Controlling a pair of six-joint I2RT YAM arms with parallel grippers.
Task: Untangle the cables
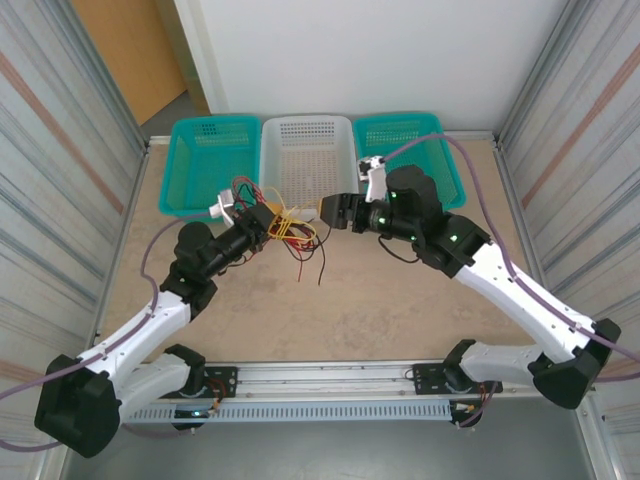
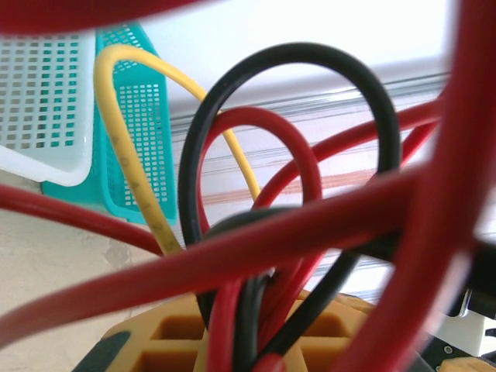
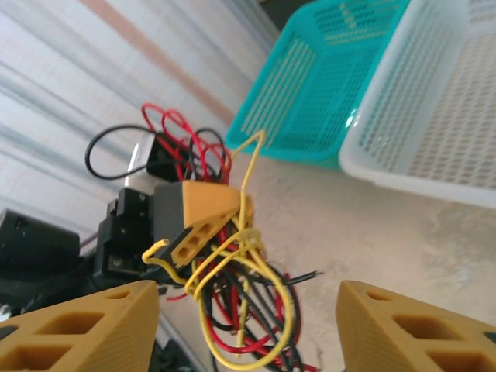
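Fingers [image 3: 203, 217] of the left gripper [image 1: 270, 223] seemingly pinched the cables [image 1: 293, 232]; right gripper [image 1: 326, 209] fingers [image 3: 85, 329] gaped wide, near the white basket [image 1: 306, 160] flanked by teal baskets [image 1: 205, 168].

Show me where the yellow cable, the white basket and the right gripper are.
yellow cable [image 2: 124, 155]: left wrist view, on its straight rising stretch at the left.
white basket [image 1: 306, 155]: top external view, on its bare mesh floor.
right gripper [image 3: 248, 291]: right wrist view, midway between the tips of its open jaws.
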